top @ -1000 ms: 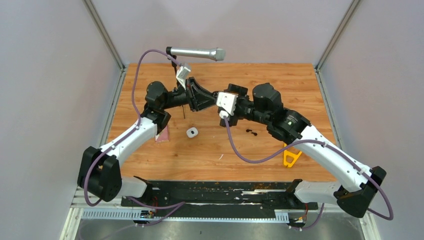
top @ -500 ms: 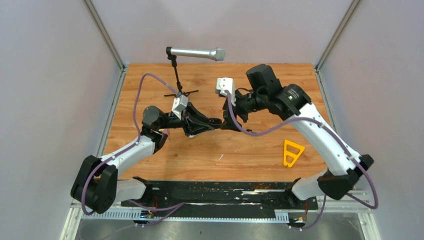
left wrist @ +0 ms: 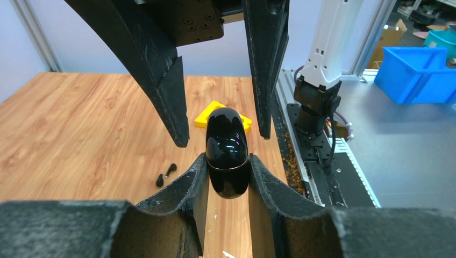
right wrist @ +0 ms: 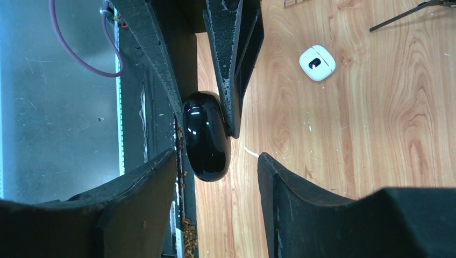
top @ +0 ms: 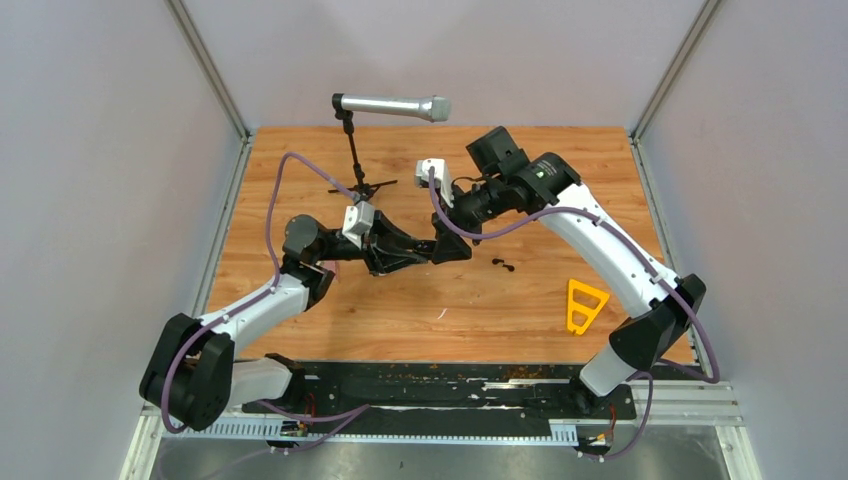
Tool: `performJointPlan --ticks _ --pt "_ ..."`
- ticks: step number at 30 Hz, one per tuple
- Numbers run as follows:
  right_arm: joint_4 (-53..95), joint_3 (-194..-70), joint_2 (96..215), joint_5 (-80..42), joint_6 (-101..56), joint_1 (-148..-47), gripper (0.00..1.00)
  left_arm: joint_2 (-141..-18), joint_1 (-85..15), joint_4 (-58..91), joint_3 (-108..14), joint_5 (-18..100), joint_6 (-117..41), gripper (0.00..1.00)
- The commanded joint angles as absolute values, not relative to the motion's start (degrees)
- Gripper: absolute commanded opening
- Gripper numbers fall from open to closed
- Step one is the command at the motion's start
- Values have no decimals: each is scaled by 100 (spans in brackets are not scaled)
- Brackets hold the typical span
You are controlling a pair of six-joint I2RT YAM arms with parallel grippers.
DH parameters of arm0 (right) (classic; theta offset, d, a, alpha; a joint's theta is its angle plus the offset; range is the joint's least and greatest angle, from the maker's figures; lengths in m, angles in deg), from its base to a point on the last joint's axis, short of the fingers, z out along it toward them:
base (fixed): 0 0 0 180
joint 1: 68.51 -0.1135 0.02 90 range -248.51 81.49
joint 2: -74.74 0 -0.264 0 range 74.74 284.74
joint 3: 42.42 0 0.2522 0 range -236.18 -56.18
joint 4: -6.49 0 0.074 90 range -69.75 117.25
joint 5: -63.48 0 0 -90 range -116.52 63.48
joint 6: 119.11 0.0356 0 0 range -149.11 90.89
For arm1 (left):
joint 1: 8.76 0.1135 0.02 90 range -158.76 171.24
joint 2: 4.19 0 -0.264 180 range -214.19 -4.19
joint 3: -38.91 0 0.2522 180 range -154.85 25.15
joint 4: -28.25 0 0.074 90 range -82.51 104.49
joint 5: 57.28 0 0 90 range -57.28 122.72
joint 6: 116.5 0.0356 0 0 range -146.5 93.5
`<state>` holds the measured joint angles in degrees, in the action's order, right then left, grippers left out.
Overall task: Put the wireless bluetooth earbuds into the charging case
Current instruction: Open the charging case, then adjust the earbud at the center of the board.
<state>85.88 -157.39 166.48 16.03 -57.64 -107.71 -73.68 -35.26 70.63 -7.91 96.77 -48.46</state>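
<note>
The left gripper (left wrist: 227, 159) is shut tight on the black case (left wrist: 227, 141) and holds it up over the table (top: 400, 310). The right gripper (right wrist: 216, 157) is open, with one finger on each side of the case, not squeezing it. The lid looks closed. The black buds (top: 503, 265) lie on the table near by, and the white case (right wrist: 317, 63) lies apart. I think the step now is opening the lid, so next the right fingers must catch its edge gently

Glossy black plastic case (left wrist: 227, 153); matt, rough-textured black fingers (left wrist: 269, 188); bench (top: 400, 310) of smooth grained wood; microphone (top: 385, 104) in dull brushed metal.
</note>
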Motion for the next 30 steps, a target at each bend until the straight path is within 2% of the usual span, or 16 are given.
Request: performJointPlan --ticks 1,17,27,30 --pt "8438 -16013 16706 1786 -5533 -10665 57 -7194 -3556 7194 -885 9809 -4541 0" --pt "8193 -16525 16880 1350 -5327 -10262 55 -7193 -3662 7225 -766 9714 -4544 0" --pt "8366 -16617 16821 1401 -5379 -10279 57 -7247 -3634 7152 -439 9101 -4799 0" --pt "8611 -16959 16716 1337 -5417 -10259 60 -7227 -3572 7161 -378 9009 -4928 0"
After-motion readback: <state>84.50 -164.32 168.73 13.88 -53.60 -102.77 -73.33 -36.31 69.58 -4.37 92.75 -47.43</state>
